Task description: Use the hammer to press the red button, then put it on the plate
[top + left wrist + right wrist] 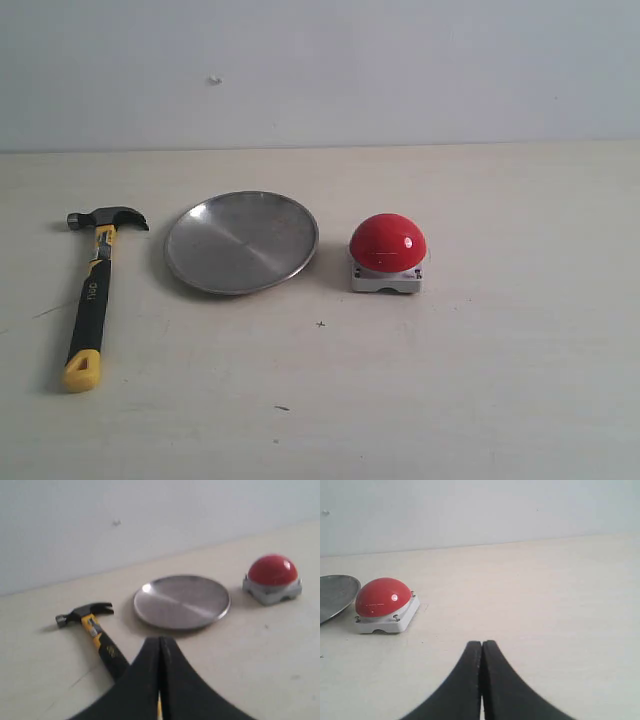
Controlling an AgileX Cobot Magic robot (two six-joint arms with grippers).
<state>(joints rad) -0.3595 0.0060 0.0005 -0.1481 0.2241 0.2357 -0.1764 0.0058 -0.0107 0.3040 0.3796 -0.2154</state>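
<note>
The hammer [92,293] lies flat on the table at the left, dark head away from the camera, yellow end toward it. The silver plate [241,241] sits to its right, and the red button [387,252] on its grey base stands right of the plate. Neither arm appears in the exterior view. My left gripper [160,640] is shut with nothing held, hovering short of the hammer [95,632] and plate [182,601]; the button [273,576] lies beyond. My right gripper [482,644] is shut and empty, off to the side of the button [384,600].
A pale wooden table [500,380] ends at a plain white wall [320,70] behind the objects. Bare tabletop surrounds the three objects. The plate's edge [335,594] shows beside the button in the right wrist view.
</note>
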